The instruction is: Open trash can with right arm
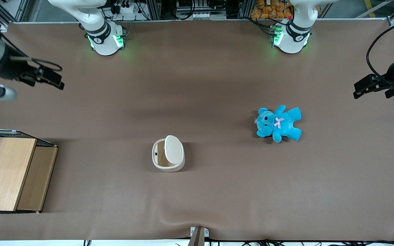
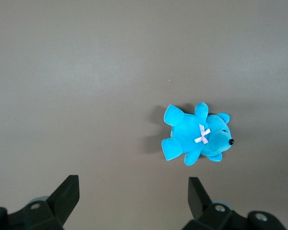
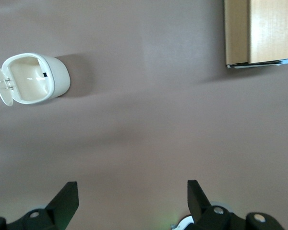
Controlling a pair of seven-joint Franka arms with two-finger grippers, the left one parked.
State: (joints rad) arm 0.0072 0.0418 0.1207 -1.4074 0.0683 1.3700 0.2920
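Wooden box [image 1: 10, 174] w/ wire mesh sits nearest, at working arm's end of worktop [image 1: 217, 191]; cream trash can [image 1: 168, 153] mid-worktop, lid up, inside showing; blue teddy [image 1: 279, 123] farther; gripper [image 1: 48, 77] farthest, raised, fingers spread, holding nothing

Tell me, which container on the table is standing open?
The small cream-white plastic trash can, its hinged lid tipped up. The wooden box with wire mesh shows no opening. The black gripper hangs apart, jaws open.
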